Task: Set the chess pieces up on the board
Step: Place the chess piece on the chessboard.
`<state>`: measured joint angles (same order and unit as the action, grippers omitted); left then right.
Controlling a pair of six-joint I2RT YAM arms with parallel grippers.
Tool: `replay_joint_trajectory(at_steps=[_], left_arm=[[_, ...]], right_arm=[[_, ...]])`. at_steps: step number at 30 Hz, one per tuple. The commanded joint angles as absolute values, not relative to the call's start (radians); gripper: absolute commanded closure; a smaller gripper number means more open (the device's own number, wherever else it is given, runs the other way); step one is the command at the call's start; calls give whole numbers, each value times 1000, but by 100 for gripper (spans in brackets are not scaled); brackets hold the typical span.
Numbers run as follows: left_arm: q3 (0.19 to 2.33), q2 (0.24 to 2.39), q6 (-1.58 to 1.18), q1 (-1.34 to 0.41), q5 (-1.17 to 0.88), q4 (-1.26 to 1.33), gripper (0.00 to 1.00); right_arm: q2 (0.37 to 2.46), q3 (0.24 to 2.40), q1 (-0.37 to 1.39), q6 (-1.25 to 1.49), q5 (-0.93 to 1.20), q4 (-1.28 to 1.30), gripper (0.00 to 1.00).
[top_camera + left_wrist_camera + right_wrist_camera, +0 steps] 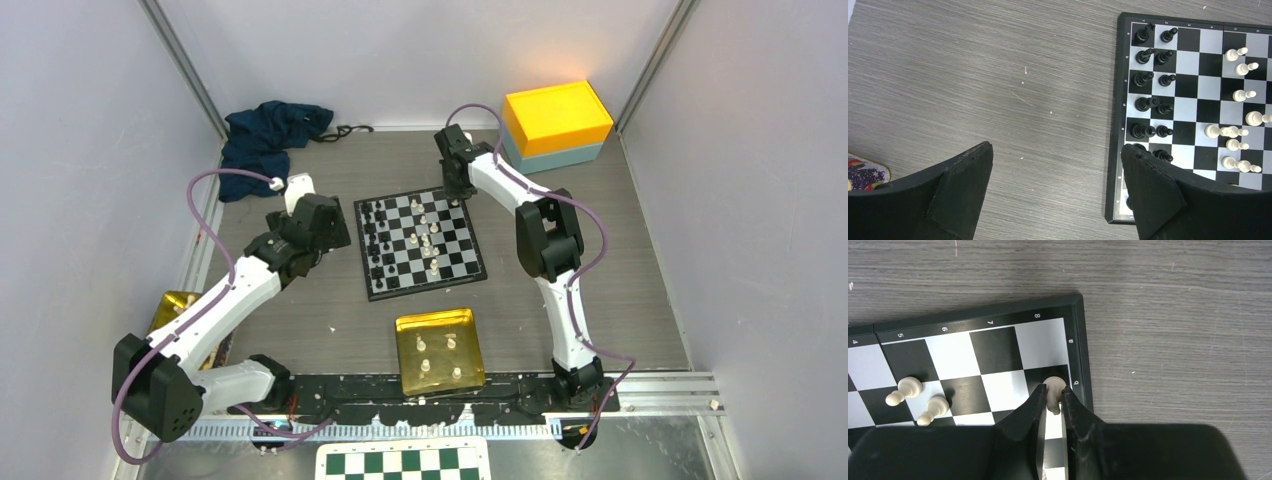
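Observation:
The board (420, 245) lies mid-table, black pieces (1148, 80) lined up in two rows along its left edge and cream pieces (428, 235) scattered across its middle. My right gripper (1053, 391) is shut on a cream piece (1054, 390) standing on a dark square in the board's outermost file, by its far right corner (458, 197). Two more cream pieces (918, 397) stand a few squares to the left in the right wrist view. My left gripper (1057, 150) hangs open and empty over bare table just left of the board (1118, 125).
A gold tray (440, 350) holding a few cream pieces sits near the front edge. A yellow box on a teal one (556, 125) stands back right, a dark cloth (270, 135) back left. A green-and-white checkered panel (405, 462) lies at the bottom.

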<state>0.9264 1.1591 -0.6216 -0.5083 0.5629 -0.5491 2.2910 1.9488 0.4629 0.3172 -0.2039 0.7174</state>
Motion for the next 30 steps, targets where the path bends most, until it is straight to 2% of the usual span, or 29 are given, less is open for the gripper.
replay_joint_trajectory(at_steps=[1,18,25,30], left_arm=[[929,1162,-630,-500,565,-500,0],[930,1184,-638,-499,561,-494,0],[930,1184,-640,-497,566,-497,0],[928,1184,-643,-497,569,-502,0]], right_arm=[[2291,1991,470,321,-192,727,90],[2307,2005,472,323,-179,742,84],[2308,2006,471,324,-181,747,66],[2306,2006,472,322,-183,747,60]])
